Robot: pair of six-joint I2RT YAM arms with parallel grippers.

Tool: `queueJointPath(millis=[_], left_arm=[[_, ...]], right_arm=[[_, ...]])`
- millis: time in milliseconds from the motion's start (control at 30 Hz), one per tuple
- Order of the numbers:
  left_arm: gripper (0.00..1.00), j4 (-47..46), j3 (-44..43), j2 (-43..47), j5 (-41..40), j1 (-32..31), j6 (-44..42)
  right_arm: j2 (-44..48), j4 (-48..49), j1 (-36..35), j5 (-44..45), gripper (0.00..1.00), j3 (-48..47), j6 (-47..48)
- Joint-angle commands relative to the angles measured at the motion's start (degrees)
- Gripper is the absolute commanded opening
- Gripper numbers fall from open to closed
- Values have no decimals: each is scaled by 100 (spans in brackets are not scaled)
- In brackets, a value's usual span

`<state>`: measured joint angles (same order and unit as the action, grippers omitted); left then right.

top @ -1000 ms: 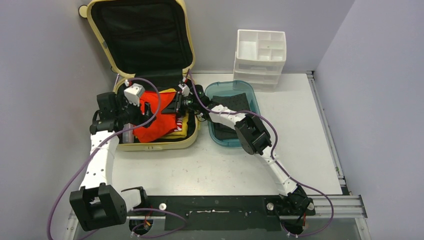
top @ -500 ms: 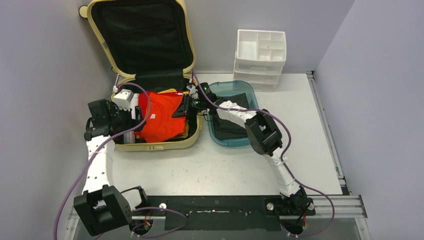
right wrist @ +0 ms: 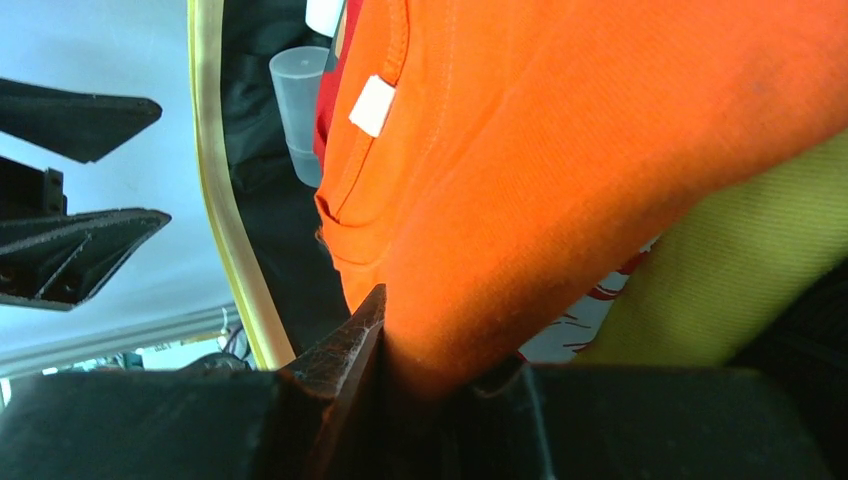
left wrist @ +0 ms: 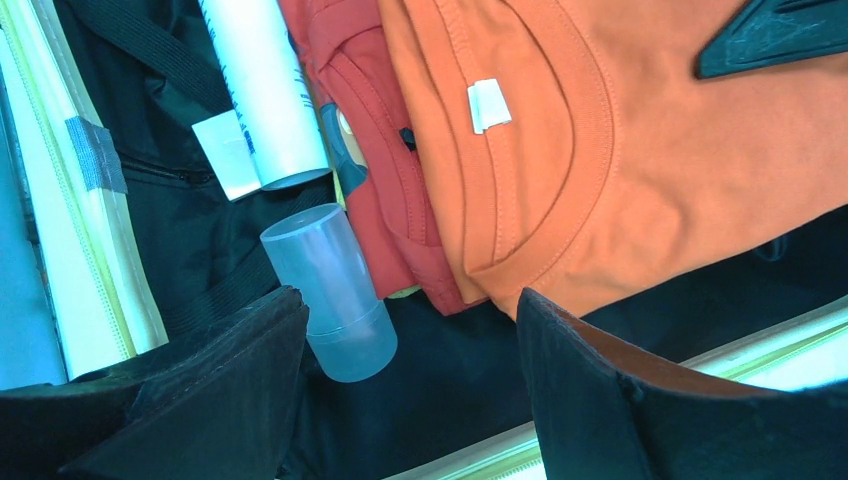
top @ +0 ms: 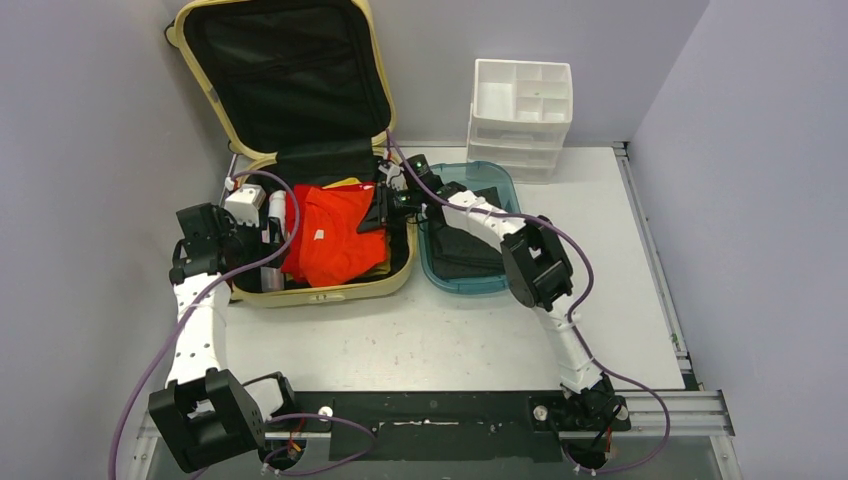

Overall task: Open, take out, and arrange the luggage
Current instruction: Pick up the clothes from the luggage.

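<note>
orange shirt (right wrist: 560, 170) cloth partly buries the right gripper (right wrist: 400, 345) tips.

The pale counter (top: 420, 340) carries three things. The luggage (top: 330, 292) lies open on its far left part, lower shell flat on the surface. Just right of the luggage sits a teal tray (top: 465, 288), its rim close against the shell. Farther right of the luggage, by the back wall, stands a white drawer organizer (top: 520, 110). Nearer than the luggage, a black mounting strip (top: 440, 430) runs along the counter's front edge.
</note>
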<state>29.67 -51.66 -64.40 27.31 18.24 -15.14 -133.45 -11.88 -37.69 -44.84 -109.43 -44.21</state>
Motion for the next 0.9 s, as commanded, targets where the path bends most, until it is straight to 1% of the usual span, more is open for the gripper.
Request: queueJointPath(millis=[0,100,300,400,500,633,867], left_arm=[[74,-285,19,49,-80,56,-45],[74,-308,56,49,-69,64,-34],[74,-356,145,76,-92,66,-5],[74,-357,154,74,-105,65,-5],[74,-350,147,92,-119,66,-4],[74,-347,164,99,-132,74,-13],[74,-376,167,53,-97,74,23]], right_arm=[[767,-447,307,-187,0,-386,713],[881,-563,313,-270,0,-276,818],[1300,-545,401,-165,0,-77,921],[1361,-868,492,-5,0,-194,955],[1401,-1132,734,75,0,-75,975],[1432,-1624,1090,172,0,98,1387],[1357,-2884,1671,230,0,186,2498]])
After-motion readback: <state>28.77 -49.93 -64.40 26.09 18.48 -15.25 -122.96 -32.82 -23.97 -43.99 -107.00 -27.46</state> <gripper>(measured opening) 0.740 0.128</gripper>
